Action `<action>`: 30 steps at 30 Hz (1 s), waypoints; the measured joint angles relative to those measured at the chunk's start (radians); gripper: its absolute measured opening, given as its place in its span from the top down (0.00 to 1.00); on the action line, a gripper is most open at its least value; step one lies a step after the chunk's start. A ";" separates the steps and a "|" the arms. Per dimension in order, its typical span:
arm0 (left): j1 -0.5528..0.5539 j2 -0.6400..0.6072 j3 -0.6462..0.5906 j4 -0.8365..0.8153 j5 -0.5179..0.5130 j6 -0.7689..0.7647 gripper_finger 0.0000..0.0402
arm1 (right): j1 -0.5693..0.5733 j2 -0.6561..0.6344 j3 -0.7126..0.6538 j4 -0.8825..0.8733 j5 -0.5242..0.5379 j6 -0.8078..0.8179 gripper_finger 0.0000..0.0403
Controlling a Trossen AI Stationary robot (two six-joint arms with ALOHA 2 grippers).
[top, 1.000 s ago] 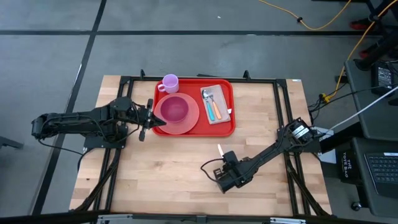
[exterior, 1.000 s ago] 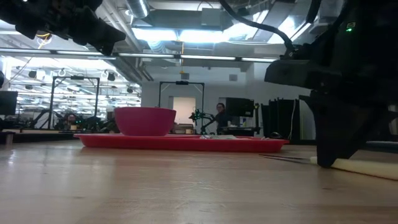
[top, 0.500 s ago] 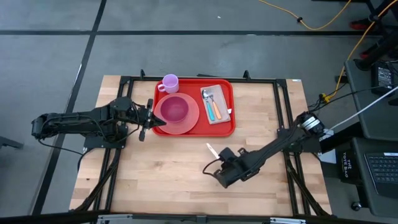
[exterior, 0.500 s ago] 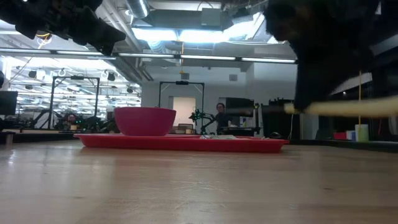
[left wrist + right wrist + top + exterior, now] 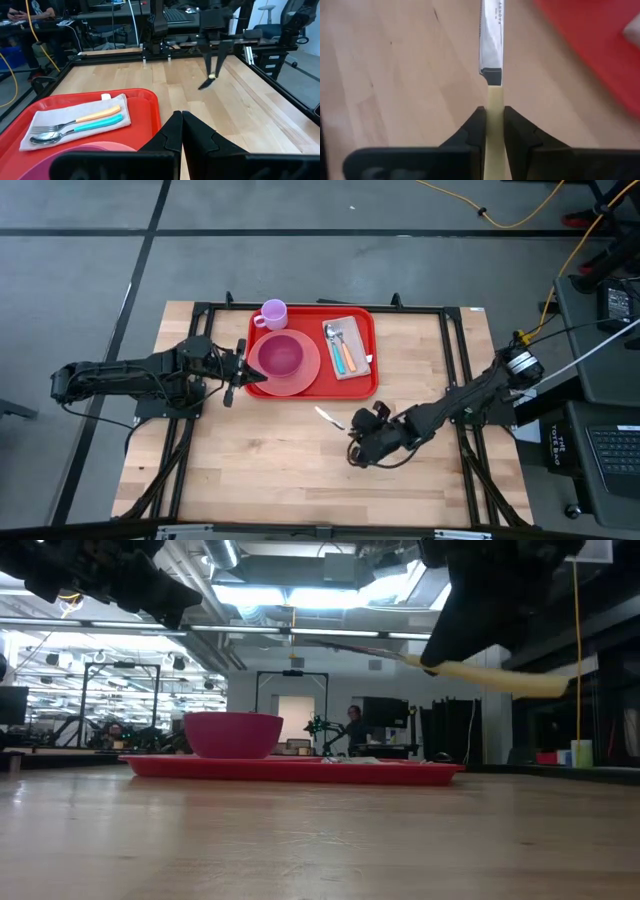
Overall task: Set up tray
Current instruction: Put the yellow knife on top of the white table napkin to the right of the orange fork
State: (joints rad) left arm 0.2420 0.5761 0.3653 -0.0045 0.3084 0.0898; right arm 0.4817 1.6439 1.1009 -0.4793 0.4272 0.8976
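The red tray [image 5: 368, 385] lies on the wooden table and carries a pink plate with a pink bowl [image 5: 283, 358], a purple cup [image 5: 272, 313], and a napkin [image 5: 347, 348] with an orange-handled fork and a teal-handled spoon [image 5: 75, 122]. My right gripper [image 5: 354, 431] is near the tray's near edge, shut on a cream-handled knife [image 5: 330, 419]. My left gripper [image 5: 240, 370] is shut and hovers over the tray's left rim beside the plate, its fingers [image 5: 181, 131] showing in the left wrist view. My right gripper [image 5: 494, 114] pinches the knife's cream handle [image 5: 494, 97] between its two fingers, which lie along the knife. The steel blade [image 5: 491, 40] sticks straight out ahead of them toward the tray. The knife [image 5: 485, 675] is lifted clear of the table, nearly level, blade end slightly higher.
Black frame rails run along the table's far, left and right sides [image 5: 455, 350]. Bare wood lies between the tray and the near edge [image 5: 270, 460]. A yellow cable [image 5: 520, 215] lies on the floor beyond the table. People sit in the room behind [image 5: 352, 725].
My right gripper has risen from the table and moved toward the tray, lifting the knife clear. The knife lay on the wood a second ago; it now hangs in the air, its blade swung toward the table's left and the tray's near edge.
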 joint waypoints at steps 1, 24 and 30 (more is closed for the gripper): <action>0.000 0.000 0.000 0.000 0.000 0.000 1.00 | -0.002 -0.017 -0.034 0.044 0.015 -0.022 0.88; 0.000 0.000 0.000 0.009 -0.011 0.031 1.00 | -0.242 -0.106 -0.551 1.073 0.018 -0.780 0.88; 0.000 0.009 0.000 0.037 -0.048 0.055 1.00 | -0.370 -0.106 -0.551 1.178 -0.172 -0.829 0.88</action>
State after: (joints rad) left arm 0.2420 0.5848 0.3653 0.0328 0.2606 0.1451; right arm 0.1117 1.5374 0.5503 0.6991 0.2553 0.0683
